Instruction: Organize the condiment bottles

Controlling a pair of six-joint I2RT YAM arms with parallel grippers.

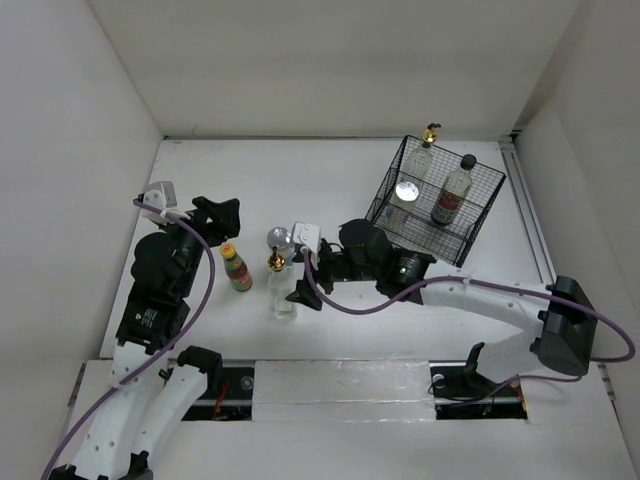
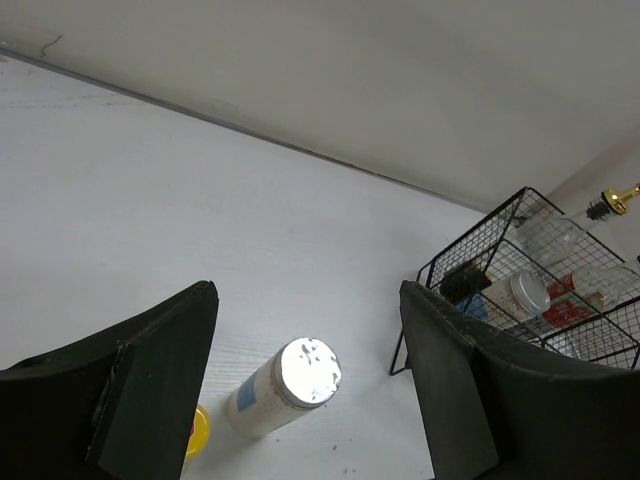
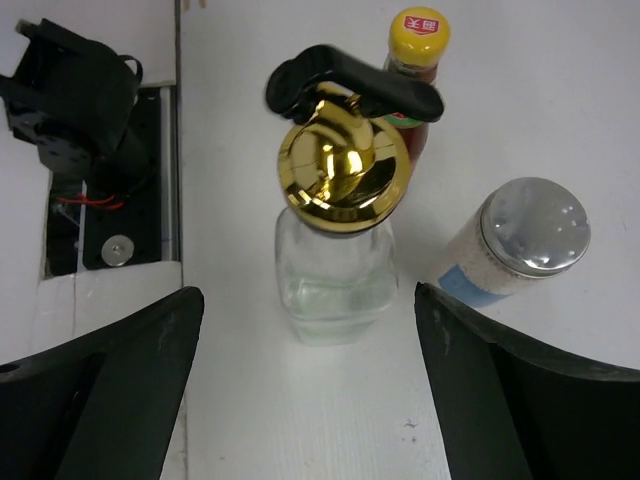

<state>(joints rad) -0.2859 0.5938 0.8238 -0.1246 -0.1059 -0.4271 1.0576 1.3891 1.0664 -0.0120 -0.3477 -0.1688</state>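
Holding the right jaws wide open and gripping nothing, one finger standing off each side of the near clear bottle [image 3: 335,285], apart from its glass. Flanking a bottle standing upright on the tabletop [image 1: 330,180], its long axis running vertical and its gold spout pointing straight up. Showing just past it, in the right wrist view, the sauce bottle [image 3: 420,40] with the orange cap and the silver-lidded jar [image 3: 520,240], both likewise standing on end with caps pointing up, near one another and near the clear bottle; touching or not, impossible to tell. Holding the left jaws open too, empty, hanging above the tabletop, framing that same jar between the fingers in the left wrist view. Farther out, toward the far right corner, carrying the other three in the black wire basket [image 1: 484,210]: the far clear bottle [image 1: 424,155] at the back, gold spout poking up past the rim; the black-capped bottle [image 1: 452,195] with the red-and-white label just beside it; the second silver-lidded jar [image 1: 404,197] at the near left, lid facing up. All three seeming to be standing on end, long axes running roughly vertical.
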